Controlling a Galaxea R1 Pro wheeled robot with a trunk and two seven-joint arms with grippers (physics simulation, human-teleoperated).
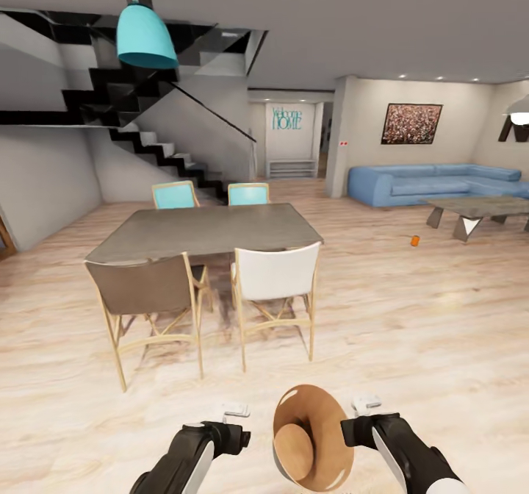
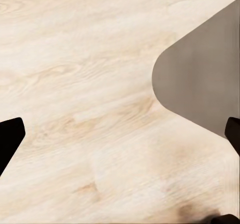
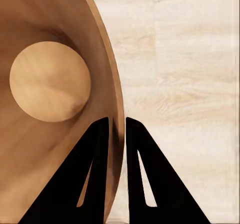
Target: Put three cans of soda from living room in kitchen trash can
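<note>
Head view. Nearest: tash can (image 1: pixel 312 439), held low at the near edge of the floor (image 1: pixel 411 332), tipped so its tan-brown inside and round bottom face the camera. Right gripper (image 1: pixel 351 429) at the can's rim on its right side; black forearm running off the lower corner. Left gripper (image 1: pixel 236 435) just beside the can, apart from it, holding nothing. Beyond: grey dining table (image 1: pixel 209 229) with four chairs (brown one (image 1: pixel 147 292) and white one (image 1: pixel 275 277) on the near side, two turquoise ones on the far side). Turquoise pendant lamp (image 1: pixel 145 34) above the table. Black staircase (image 1: pixel 158 145) behind. Blue sofa (image 1: pixel 441 181) along the far wall, a framed picture (image 1: pixel 411 123) over it. Low grey coffee table (image 1: pixel 477 211) in front of the sofa. One orange can of soda (image 1: pixel 415 240) standing on the floor, near that table's left end, well apart from the robot.

Left wrist view. Light wood floor with a grey rounded shape at one side (cannot tell what it is). Two dark fingertips (image 2: pixel 9 136) at opposite edges, spread wide, nothing between them.

Right wrist view. Two black fingers (image 3: pixel 92 179) pinching the tash can's wall (image 3: pixel 55 169), one inside the rim, one outside; pale round bottom visible within; floor past the rim.
</note>
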